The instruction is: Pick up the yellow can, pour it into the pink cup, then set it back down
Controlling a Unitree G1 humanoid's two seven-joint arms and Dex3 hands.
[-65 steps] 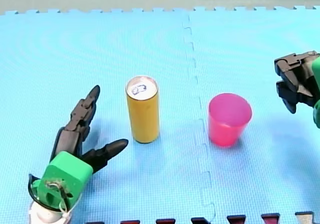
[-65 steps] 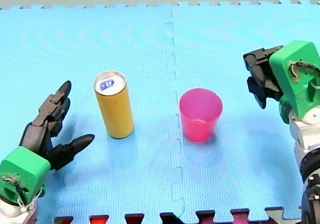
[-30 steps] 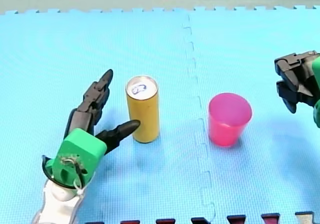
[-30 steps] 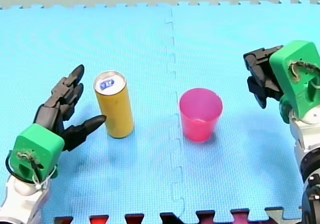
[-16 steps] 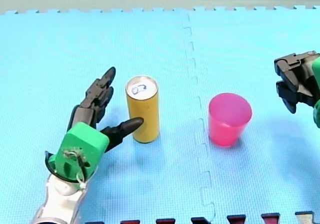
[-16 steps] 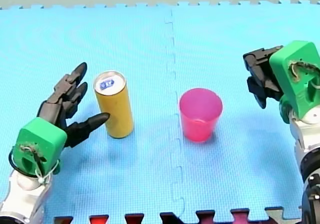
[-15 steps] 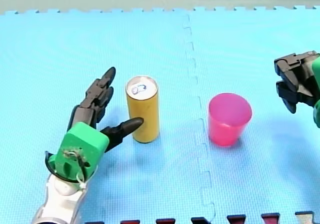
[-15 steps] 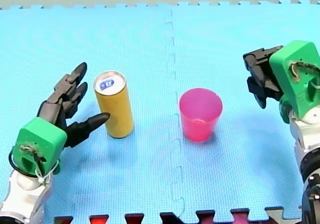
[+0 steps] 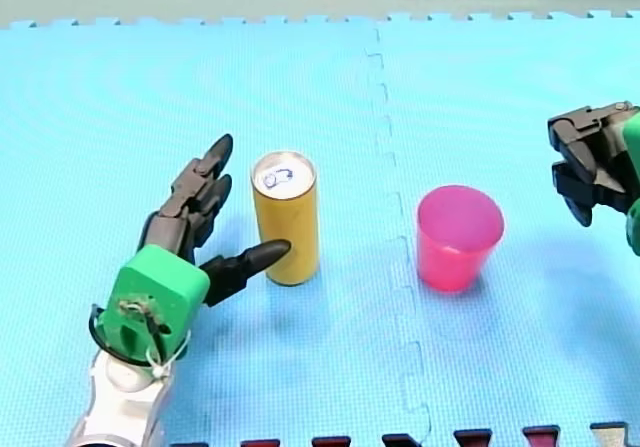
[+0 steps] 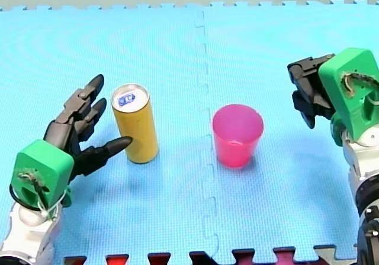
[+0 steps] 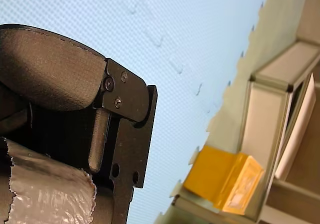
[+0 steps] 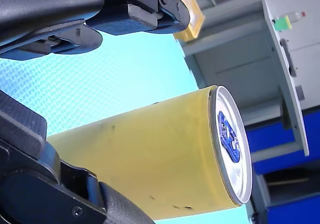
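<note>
Left hand (image 10: pixel 70 130): lower left of the blue foam mat (image 10: pixel 177 51), uncurled; thumb (image 10: pixel 106 150) tip at the lower side of the yellow can (image 10: pixel 136 125), seemingly touching; the other fingers reach past its left side, not clasped.
Yellow can: upright, left of the mat seam.
Pink cup (image 10: pixel 237 136): upright, right of the seam, near the can but apart.
Right hand (image 10: pixel 311 93): far right, fingers curled in, holding nothing.
</note>
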